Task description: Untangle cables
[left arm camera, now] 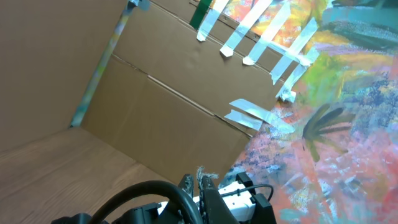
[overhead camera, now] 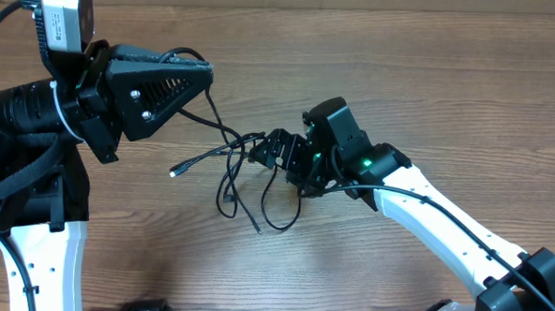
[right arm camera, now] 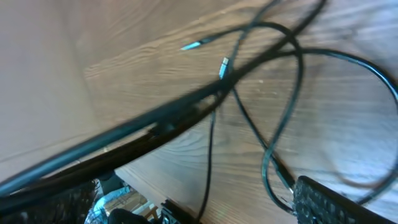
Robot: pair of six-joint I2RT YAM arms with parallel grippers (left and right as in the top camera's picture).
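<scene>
Nearest, the cables (overhead camera: 228, 181) hang in a loose tangle above the table (overhead camera: 431, 78); just right of that tangle the right gripper (overhead camera: 270, 151) stands wide open at its edge; farther back and left, the raised left gripper (overhead camera: 208, 77) is clamped on a strand climbing from it

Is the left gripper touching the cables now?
Touching. In the overhead view, one strand of the cables runs straight out of the tip of the shut left gripper.

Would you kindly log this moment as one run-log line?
task: untangle cables | left fingers: shut on a strand, raised | right fingers: open at tangle | tangle: hanging above table, unresolved
</scene>
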